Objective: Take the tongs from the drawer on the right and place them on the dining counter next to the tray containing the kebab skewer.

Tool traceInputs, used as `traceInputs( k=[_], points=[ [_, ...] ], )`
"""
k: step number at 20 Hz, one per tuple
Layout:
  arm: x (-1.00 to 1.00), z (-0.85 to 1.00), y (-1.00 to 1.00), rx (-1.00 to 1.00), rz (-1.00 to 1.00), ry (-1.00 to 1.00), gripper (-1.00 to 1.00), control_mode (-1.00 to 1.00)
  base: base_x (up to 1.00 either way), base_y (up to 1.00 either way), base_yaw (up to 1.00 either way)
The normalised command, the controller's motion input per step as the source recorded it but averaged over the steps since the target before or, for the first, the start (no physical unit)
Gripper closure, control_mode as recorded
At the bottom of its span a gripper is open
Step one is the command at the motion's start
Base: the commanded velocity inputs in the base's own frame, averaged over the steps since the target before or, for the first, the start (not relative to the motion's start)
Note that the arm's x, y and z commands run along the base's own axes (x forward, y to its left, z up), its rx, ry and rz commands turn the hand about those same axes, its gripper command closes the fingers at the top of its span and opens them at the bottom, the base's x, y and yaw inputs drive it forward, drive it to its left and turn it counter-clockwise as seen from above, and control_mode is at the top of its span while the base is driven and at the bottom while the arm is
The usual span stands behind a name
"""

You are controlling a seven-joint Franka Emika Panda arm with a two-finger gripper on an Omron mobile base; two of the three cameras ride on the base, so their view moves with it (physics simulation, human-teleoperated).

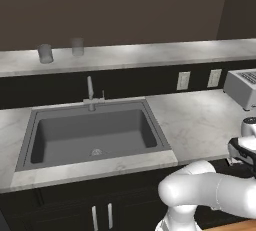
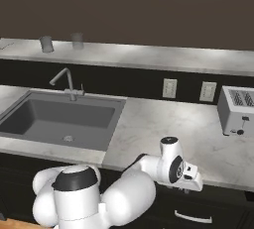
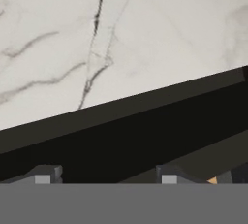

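The gripper [image 3: 101, 178] hangs at the front edge of the marble worktop [image 3: 121, 39], its two dark fingertips [image 3: 44, 175] standing well apart with nothing between them, jaws spread over the black cabinet face just below the stone lip. From the right base view the hand [image 2: 186, 177] juts out past the counter's edge, directly above the drawer [image 2: 198, 214], whose short silver bar handle [image 2: 192, 217] sits just beneath and slightly to the right of it; the drawer front looks closed, and whether the tongs lie inside cannot be told. No readable writing or brand marks appear on any surface. Farther right on the worktop stands a white toaster [image 2: 237, 110], to the right of two wall outlets [image 2: 169, 87]. To the left lies the grey sink [image 2: 59, 116] with its curved faucet [image 2: 63, 82]. Behind, on the raised dining counter [image 2: 149, 54], two grey cups [image 2: 46, 43] stand near each other at the far left.
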Motion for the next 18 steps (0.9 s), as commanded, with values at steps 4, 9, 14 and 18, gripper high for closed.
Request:
traceInputs(
  k=[4,9,14,18],
  points=[
    [-0.74,-0.61,-0.21,0.0,0.0,0.01,-1.0,-1.0,0.0,0.0,0.0],
    [-0.74,-0.63,-0.21,0.0,0.0,0.02,-1.0,-1.0,0.0,0.0,0.0],
    [-0.76,-0.66,-0.21,0.0,0.0,0.06,-1.0,-1.0,0.0,0.0,0.0],
    [-0.8,-0.68,-0.22,0.0,0.0,0.09,-1.0,-1.0,0.0,0.0,0.0]
  ],
)
